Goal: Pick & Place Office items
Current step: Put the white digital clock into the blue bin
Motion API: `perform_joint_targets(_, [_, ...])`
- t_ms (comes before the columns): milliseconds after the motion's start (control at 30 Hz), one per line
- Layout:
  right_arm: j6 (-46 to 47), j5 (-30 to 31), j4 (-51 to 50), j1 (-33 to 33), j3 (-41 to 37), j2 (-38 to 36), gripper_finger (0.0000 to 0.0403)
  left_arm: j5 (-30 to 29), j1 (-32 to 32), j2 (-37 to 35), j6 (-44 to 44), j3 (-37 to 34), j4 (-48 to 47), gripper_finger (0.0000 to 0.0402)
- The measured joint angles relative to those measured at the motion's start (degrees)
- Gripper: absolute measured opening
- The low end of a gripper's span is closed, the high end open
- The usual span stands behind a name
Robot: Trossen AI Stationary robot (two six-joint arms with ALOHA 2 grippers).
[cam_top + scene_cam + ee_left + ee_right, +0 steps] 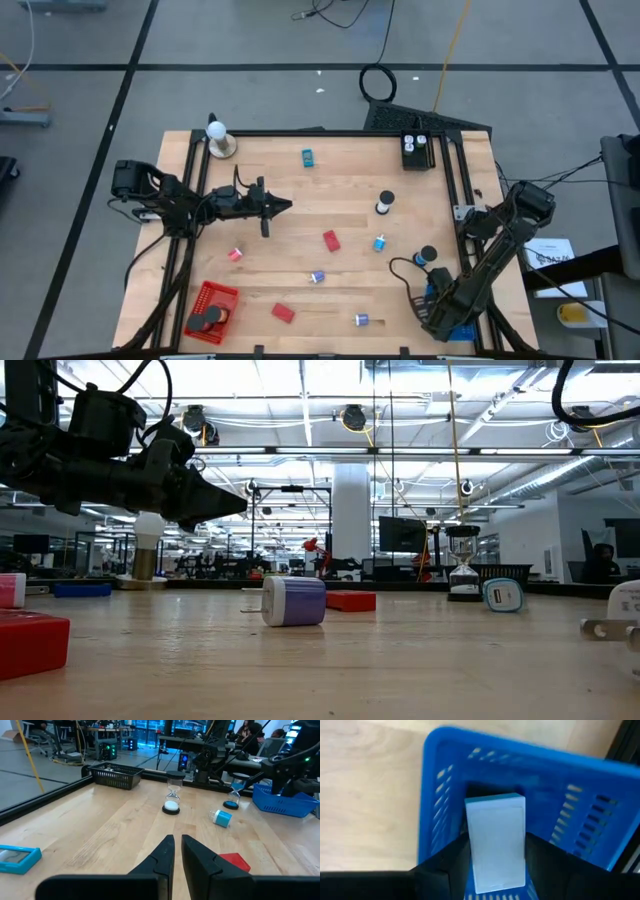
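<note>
My right gripper (496, 840) hangs over the blue mesh basket (440, 770) at the table's near right corner (462, 330), shut on a white block with a teal rim (495, 830). My left gripper (177, 844) hovers shut and empty above the table's left middle (288, 207), pointing toward the right edge. Loose pieces lie flat on the wood: a red block (331, 240), a blue and white piece (380, 243), a purple and white piece (293, 601), a teal piece (308, 157), and another red block (283, 313). My right gripper pinches the white block between its two fingers (460, 857), one on each long side (474, 845). The fingers point down into the blue basket and lie along the block. Whether the block's lower end rests on the basket floor does not show.
A red mesh basket (212, 310) with black discs stands at the near left. A black basket (418, 150) sits at the far right, with a white ball on a tan base (218, 138) at the far left. Two small hourglasses (385, 204) (427, 257) stand right of centre.
</note>
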Motion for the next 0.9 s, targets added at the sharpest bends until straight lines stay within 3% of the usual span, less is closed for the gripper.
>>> perform_joint_targets(367, [0.0, 3.1, -0.3, 0.0, -0.3, 0.0, 0.0182, 0.0, 0.0, 0.0, 0.0, 0.0, 0.0, 0.0042])
perform_joint_targets(900, [-1.7, 1.4, -0.2, 0.0, -0.3, -2.6, 0.0225, 0.0, 0.0, 0.0, 0.0, 0.0, 0.0, 0.0042])
